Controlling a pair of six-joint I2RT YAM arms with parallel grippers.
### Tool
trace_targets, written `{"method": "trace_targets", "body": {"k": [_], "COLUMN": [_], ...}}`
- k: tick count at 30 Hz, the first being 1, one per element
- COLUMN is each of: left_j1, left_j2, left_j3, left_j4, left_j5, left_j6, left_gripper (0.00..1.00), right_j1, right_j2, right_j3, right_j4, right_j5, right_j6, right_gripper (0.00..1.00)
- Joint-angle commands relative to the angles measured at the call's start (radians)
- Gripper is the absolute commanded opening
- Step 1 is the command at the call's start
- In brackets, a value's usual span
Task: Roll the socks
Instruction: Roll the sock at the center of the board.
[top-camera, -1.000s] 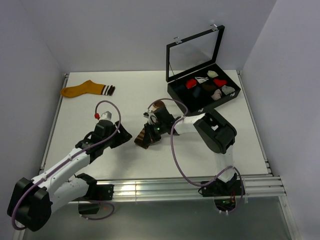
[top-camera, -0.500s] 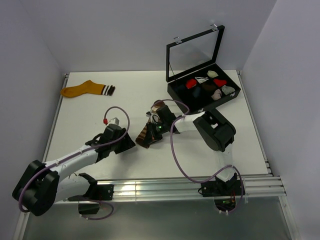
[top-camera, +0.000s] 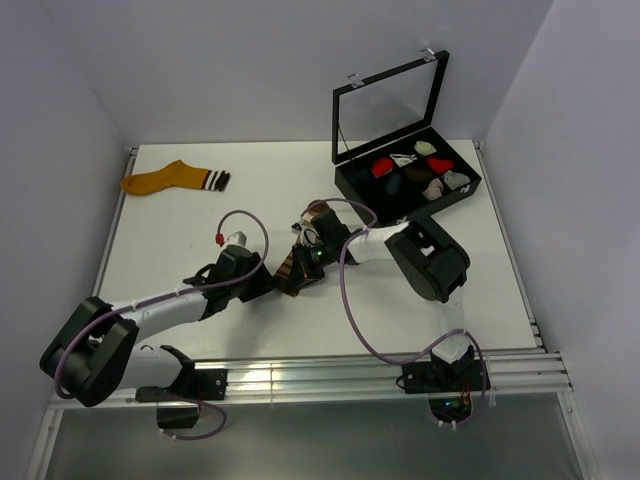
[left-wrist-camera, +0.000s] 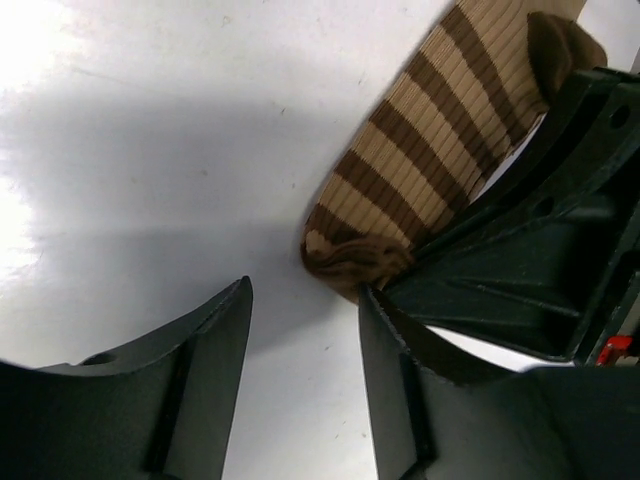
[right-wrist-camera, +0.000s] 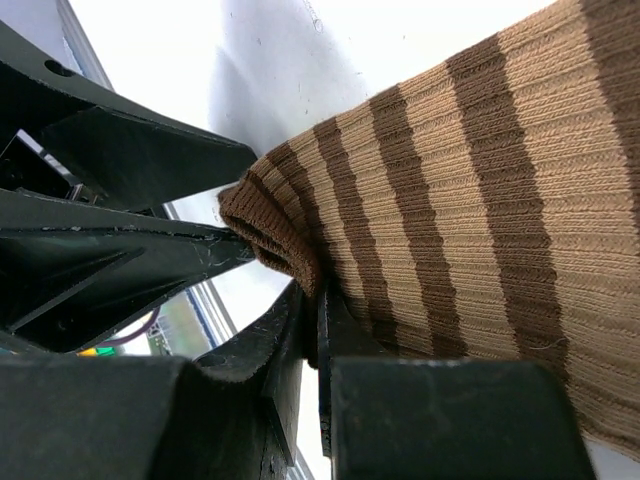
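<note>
One orange sock (top-camera: 160, 181); overhead view only

I see the brown striped sock (left-wrist-camera: 430, 140) at the middle of the bench (top-camera: 150, 230), its dark end folded over; the mustard sock (top-camera: 165, 180) lies flat by the far left corner, striped cuff pointing right.

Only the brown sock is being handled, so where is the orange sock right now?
In the top view, the orange sock lies flat near the far left corner of the table, alone, well to the left of the black box.
</note>
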Motion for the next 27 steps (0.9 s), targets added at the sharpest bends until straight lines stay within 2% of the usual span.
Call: {"method": "trace_targets", "body": {"k": [1,6,11,17,20,27], "left_j1": [-0.005,-0.005,-0.005,-0.007,-0.005,-0.005], "left_j2": [0.048,0.094,0.151,0.202,0.219,0.239], "left_j3": [0.014,0.032,0.052,0.081,0.098,0.132], "left_j4": [-0.005,-0.018,-0.025,-0.087,-0.108,-0.122], "left_j5": [-0.02,-0.043,-0.045,-0.054,-0.06,-0.058], "left_j6": [-0.001,0.003,0.016,0.035,0.049,0.082], "left_gripper": [0.52,0.46,0.35,0.29,0.27,0.28], "right_j1": [-0.006,-0.006,-0.006,0.006,0.02,0.049], "right_j2": [0.033,0.03,0.019,-0.051,-0.109,-0.263], "right_j3": [0.016,0.027,0.032,0.019,0.004,-0.08], "right_j4": [-0.053,-0.077,-0.095,-0.114,-0.13,-0.127], "right_j5": [0.051,0.06,0.075,0.134,0.198,0.393], "right_j6": [-0.032,-0.042,-0.055,-0.105,-0.136,-0.181], "right_gripper": [0.0,0.01,0.05,0.34,0.44,0.55]}}
